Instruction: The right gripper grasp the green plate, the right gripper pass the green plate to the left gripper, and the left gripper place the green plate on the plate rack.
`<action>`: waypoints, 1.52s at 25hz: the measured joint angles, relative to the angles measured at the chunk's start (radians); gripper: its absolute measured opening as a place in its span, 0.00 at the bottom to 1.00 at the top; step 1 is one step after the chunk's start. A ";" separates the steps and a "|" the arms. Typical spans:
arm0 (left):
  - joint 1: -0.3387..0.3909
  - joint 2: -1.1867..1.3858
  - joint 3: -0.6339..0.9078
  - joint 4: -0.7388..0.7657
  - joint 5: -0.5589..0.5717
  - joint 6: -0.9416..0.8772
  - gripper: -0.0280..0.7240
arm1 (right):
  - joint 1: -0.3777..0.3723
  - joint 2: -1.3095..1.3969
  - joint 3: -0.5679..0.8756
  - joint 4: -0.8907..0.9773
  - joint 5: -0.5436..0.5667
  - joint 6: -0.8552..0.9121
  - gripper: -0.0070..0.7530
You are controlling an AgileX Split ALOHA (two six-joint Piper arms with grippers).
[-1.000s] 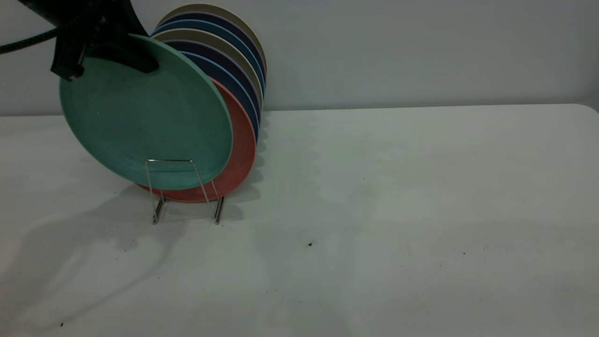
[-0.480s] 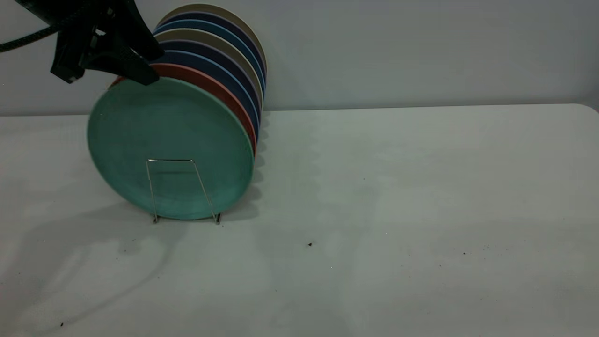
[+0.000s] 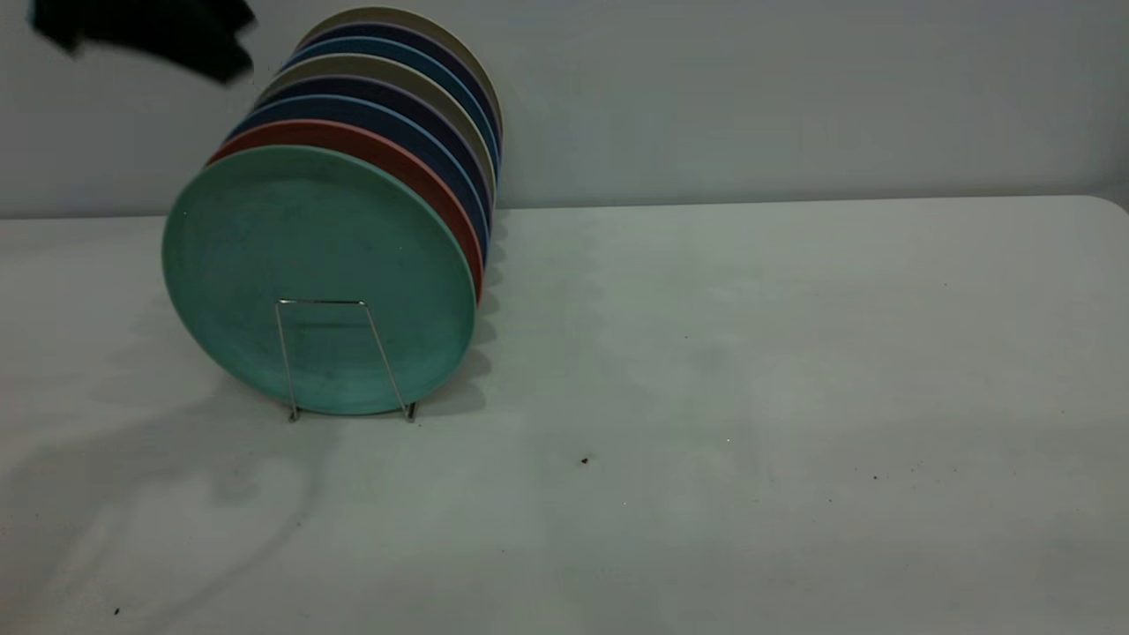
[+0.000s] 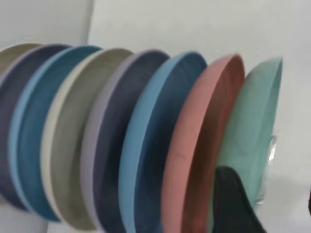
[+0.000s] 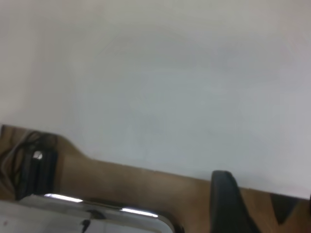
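One slot at the near end of the plate rack (image 3: 328, 357) is filled in the exterior view: the green plate (image 3: 319, 278) stands upright there, leaning back against the salmon-pink plate (image 3: 414, 172), with the row of blue and beige plates (image 3: 423, 97) behind. A wire loop of the rack crosses the plate's lower face. The left gripper (image 3: 150, 31) is a dark blur at the far left, above the plates and apart from them; I cannot tell how its jaws stand here. The right gripper is not in this view. Placing looks done, judging by the plate resting free in the rack on the table (image 3: 750, 397).

Seen from the left wrist, the plates appear edge-on, the green plate (image 4: 252, 126) outermost beside the pink one (image 4: 194, 145). One black finger (image 4: 233, 204) shows clear of the rim, gripping nothing; the jaw gap itself is not shown.

From the right wrist, bare table (image 5: 170, 82), the floor with some gear past its edge, and a finger (image 5: 228, 204) show, so that arm seems parked away and its jaws cannot be judged. Only retreat of the left arm seems left.
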 joint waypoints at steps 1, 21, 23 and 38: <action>0.000 -0.038 0.000 0.002 0.017 -0.067 0.59 | 0.000 0.000 0.000 -0.025 -0.002 0.028 0.56; 0.000 -0.690 0.259 0.344 0.405 -1.224 0.59 | 0.237 -0.162 0.006 -0.272 -0.013 0.283 0.56; 0.000 -0.769 0.375 0.348 0.405 -1.264 0.59 | 0.240 -0.192 0.007 -0.272 -0.012 0.286 0.56; 0.000 -1.325 0.887 0.555 0.345 -1.480 0.59 | 0.240 -0.345 0.007 -0.268 -0.008 0.291 0.56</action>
